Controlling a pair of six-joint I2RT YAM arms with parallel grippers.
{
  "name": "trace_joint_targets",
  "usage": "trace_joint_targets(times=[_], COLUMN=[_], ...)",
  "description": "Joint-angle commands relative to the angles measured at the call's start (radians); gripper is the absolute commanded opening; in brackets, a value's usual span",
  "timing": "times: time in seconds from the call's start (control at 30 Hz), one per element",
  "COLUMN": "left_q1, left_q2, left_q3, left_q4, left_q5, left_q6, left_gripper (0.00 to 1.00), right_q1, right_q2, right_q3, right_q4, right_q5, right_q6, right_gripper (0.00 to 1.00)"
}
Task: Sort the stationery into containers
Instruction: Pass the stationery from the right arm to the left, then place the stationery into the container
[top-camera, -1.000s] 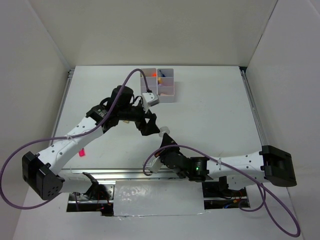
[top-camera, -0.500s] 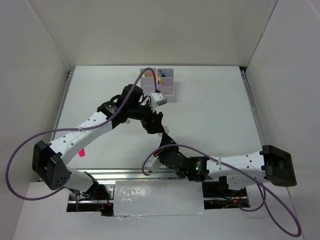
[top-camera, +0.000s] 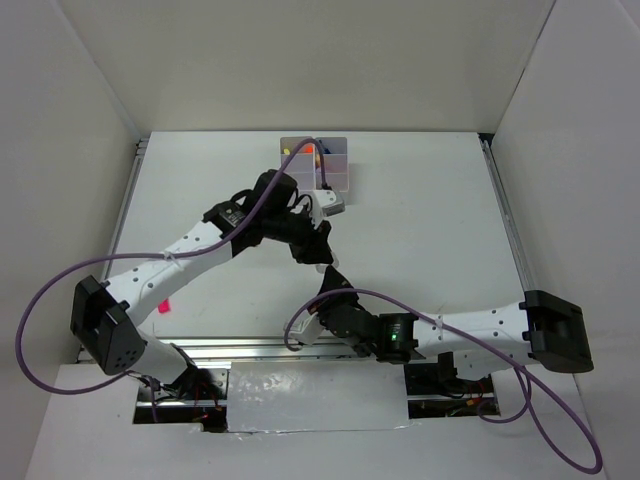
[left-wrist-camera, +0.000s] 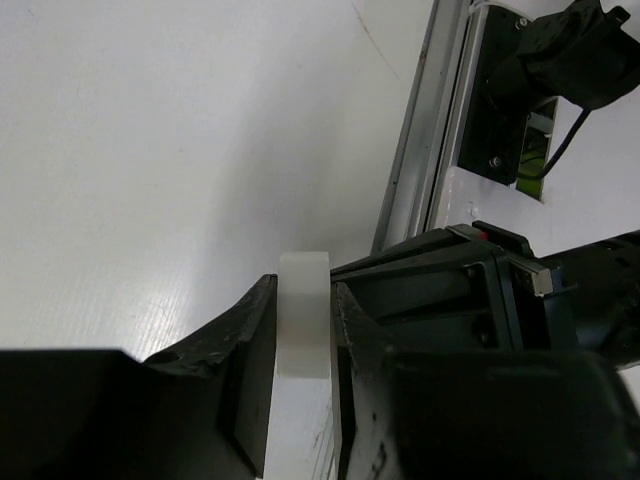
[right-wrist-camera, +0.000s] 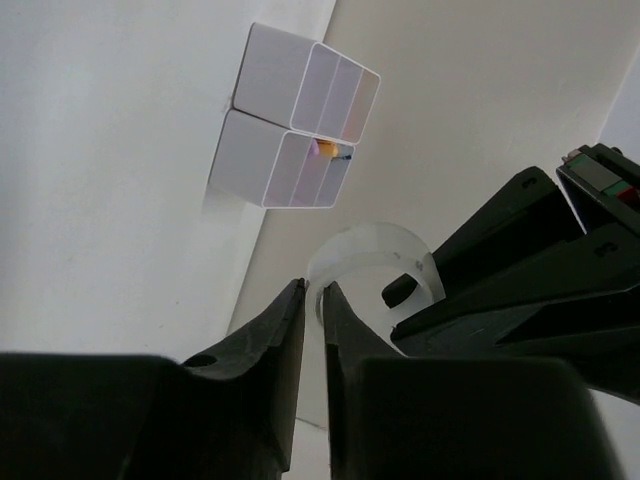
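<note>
At table (left-wrist-camera: 150, 150) centre my L claw (left-wrist-camera: 303, 295) pinches 1 tape ring (left-wrist-camera: 304, 335) edge-on; R claw (right-wrist-camera: 312, 292) narrow, grip unclear; bins (top-camera: 336, 166) at 12 o'clock.

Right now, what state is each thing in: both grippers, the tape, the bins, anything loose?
left gripper: shut on the tape ring.
tape ring: edge-on, clamped between the left fingers.
right gripper: fingers nearly together at the ring's rim; grip cannot be told.
bins: open-topped, a few coloured items inside.
pink item: lying loose on the table.
</note>
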Motion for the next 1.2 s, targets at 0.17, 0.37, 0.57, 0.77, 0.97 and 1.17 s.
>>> trace_joint_targets(times=[0.17, 0.37, 0.57, 0.77, 0.97, 1.17], left_q1=[0.046, 0.134, 0.302, 0.384, 0.459, 0.513], left_q2=[0.0, 0.016, 0.134, 0.287, 0.527, 0.686], left_q3=[0.017, 0.032, 0.193, 0.371, 0.632, 0.764], left_q4=[-0.04, -0.028, 0.018, 0.164, 0.159, 0.215], left_q5=[-0.022, -0.032, -0.035, -0.105, 0.085, 0.24], left_q6=[0.035, 0.048, 0.122, 0.301, 0.49, 0.551], left_gripper=[0.0, 0.0, 0.0, 0.0, 0.02, 0.04], right_q1=[0.01, 0.008, -0.006, -0.096, -0.357, -0.644], right_q2=[-0.037, -0.071, -0.153, -0.189, -0.193, -0.183], right_q3=[0.028, 0.038, -0.023, 0.038, 0.21, 0.373], right_q4=[0.115, 0.18, 0.135, -0.157, -0.561, -0.776], right_q5=[0.053, 0.084, 0.087, 0.049, -0.129, -0.33], right_q6=[0.01, -0.006, 0.048, 0.352, 0.712, 0.947], right_gripper=[0.82, 0.85, 0.79, 0.64, 0.67, 0.69])
